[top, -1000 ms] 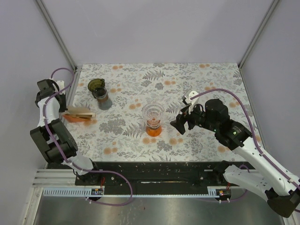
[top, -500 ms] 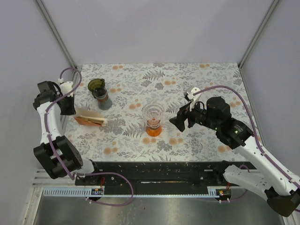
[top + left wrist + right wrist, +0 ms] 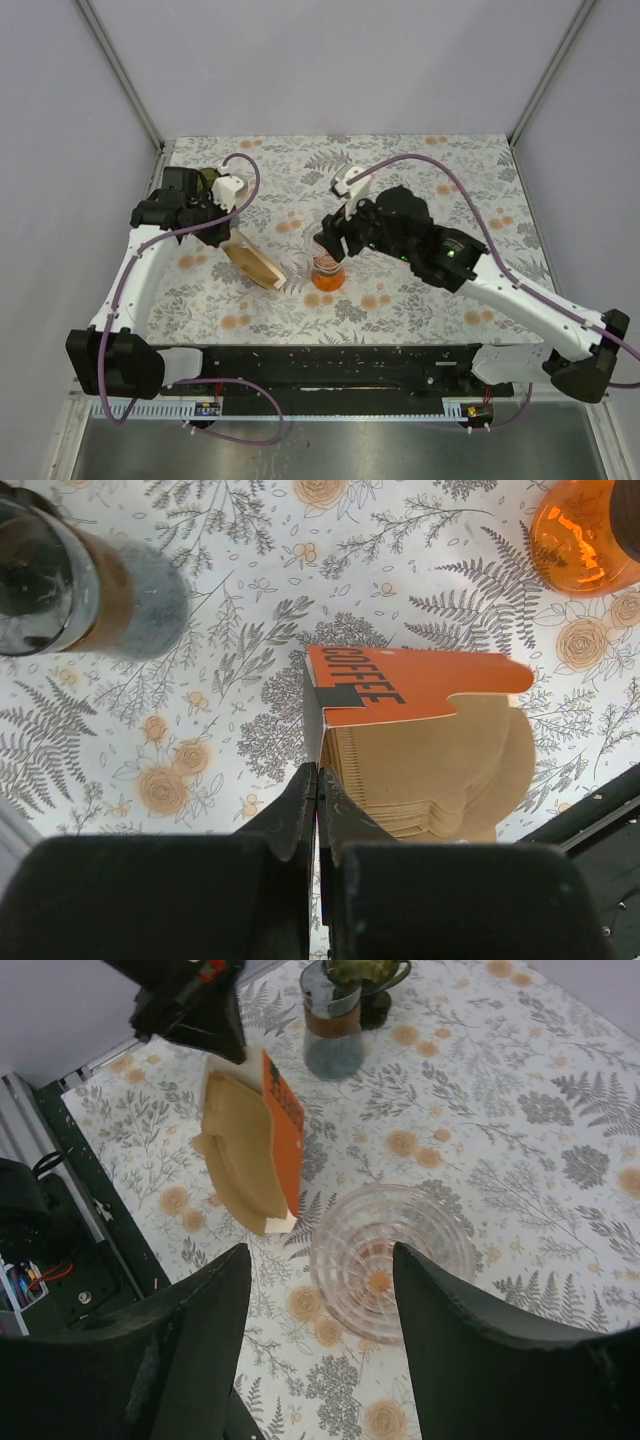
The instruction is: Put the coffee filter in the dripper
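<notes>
Floral-print table [image 3: 420,180], both arms moved in since a second ago. Right arm [image 3: 500,290]: was parked at 3 o'clock of centre, now stretched across to mid-table. Right gripper [image 3: 318,1260] is over the dripper with jaws apart, and nothing is gripped. Left arm [image 3: 140,270]: was folded at the 9 o'clock edge, now swung inward towards centre. Left gripper [image 3: 317,780] is clamped tight on the corner of the filter pack [image 3: 420,740]. The pack is an orange "COFFEE" sleeve over a stack of brown paper filters. It was near the 9 o'clock edge of the table before. Now it's carried to 9 o'clock of the dripper, just beside it and tilted. Whether its bottom corner touches the cloth can't be told. No filter is out of the pack. Dripper [image 3: 390,1260]: clear ribbed glass on an orange base, same spot at table centre, no filter in it. Glass jar [image 3: 70,580] sits at 10 o'clock, unmoved, partly hidden by the left arm in the top view.
</notes>
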`<action>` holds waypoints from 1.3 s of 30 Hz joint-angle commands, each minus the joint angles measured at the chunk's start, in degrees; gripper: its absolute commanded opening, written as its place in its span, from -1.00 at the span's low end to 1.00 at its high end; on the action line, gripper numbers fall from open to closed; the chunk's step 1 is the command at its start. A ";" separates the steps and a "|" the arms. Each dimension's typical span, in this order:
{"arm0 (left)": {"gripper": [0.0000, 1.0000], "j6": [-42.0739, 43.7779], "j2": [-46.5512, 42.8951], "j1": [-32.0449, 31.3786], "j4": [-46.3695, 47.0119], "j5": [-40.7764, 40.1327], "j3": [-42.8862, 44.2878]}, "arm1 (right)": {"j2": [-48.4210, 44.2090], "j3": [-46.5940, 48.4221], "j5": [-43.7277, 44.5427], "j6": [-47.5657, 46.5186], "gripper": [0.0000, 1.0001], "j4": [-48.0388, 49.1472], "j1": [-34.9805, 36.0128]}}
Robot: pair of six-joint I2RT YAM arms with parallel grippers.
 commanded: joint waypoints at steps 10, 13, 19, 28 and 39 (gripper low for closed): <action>-1.00 3.15 10.27 -2.26 7.29 2.07 2.83 | 13.92 -2.19 4.71 -9.89 0.09 18.14 13.89; -1.00 1.66 11.50 -2.79 8.51 0.84 2.92 | 18.66 -1.49 4.71 -9.54 -0.01 19.91 15.03; -1.00 0.51 11.77 -2.79 10.80 -0.74 1.08 | 27.10 0.18 4.80 -8.22 0.02 21.75 15.47; -1.00 -0.19 11.24 -2.80 11.24 -0.30 -0.24 | 36.60 5.02 7.96 -6.03 0.00 18.85 15.47; -1.00 -0.37 11.24 -2.88 11.33 0.05 -0.33 | 41.61 5.46 12.18 -5.23 -0.17 17.97 15.39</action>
